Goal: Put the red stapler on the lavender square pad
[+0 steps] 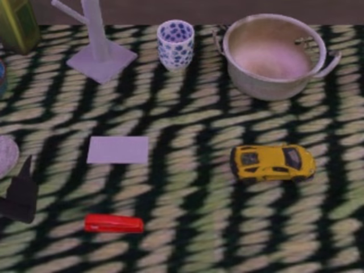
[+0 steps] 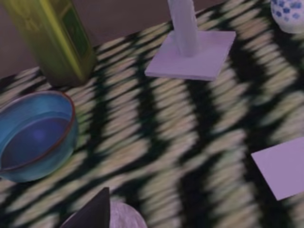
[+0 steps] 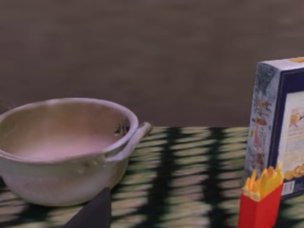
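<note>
The left gripper (image 1: 23,190), finger spread unclear, sits at the table's left edge. The stapler (image 1: 114,223) lies just right of it, long axis left-right, with the pad (image 1: 118,150) beyond. The left arm looks nearer.

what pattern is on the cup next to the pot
White with blue dots on the cup, clearest in the top view.

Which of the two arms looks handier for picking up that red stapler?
The left one, I'd judge. Its left gripper sits at the table's left edge, close to the red stapler and the lavender square pad. The right arm is out of the top view.
</note>
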{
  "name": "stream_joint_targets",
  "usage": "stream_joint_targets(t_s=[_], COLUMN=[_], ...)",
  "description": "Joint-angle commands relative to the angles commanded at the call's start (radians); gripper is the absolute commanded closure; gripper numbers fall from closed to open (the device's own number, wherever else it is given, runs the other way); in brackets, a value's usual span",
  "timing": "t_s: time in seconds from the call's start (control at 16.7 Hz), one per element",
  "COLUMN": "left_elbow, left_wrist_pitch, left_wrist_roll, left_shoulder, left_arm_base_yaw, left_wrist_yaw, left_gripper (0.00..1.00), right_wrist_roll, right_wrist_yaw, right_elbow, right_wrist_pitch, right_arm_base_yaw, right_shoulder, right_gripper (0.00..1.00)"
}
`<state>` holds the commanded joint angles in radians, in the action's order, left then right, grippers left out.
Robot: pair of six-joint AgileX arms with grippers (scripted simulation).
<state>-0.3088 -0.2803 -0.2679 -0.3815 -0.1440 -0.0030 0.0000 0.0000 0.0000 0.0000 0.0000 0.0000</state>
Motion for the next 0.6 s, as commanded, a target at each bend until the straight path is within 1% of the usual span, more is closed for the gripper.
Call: stream_joint_targets(t_s=[0.42, 0.6], left_elbow=[-0.442, -0.612], left_wrist_pitch=[-0.433, -0.596], left_wrist_roll=[-0.405, -0.559], left_shoulder=[-0.697, -0.936], left_arm_base_yaw=[-0.218, -0.303], left_wrist_yaw=[-0.003, -0.002], left_gripper=[0.00, 0.00], right_wrist_roll=[0.000, 0.000], right_wrist_yaw=[0.000, 0.000], right_elbow=[0.000, 0.000], right_wrist_pitch=[0.000, 0.000], right_arm_base_yaw=[0.000, 0.000], right_shoulder=[0.000, 0.000], right_gripper=[0.00, 0.00])
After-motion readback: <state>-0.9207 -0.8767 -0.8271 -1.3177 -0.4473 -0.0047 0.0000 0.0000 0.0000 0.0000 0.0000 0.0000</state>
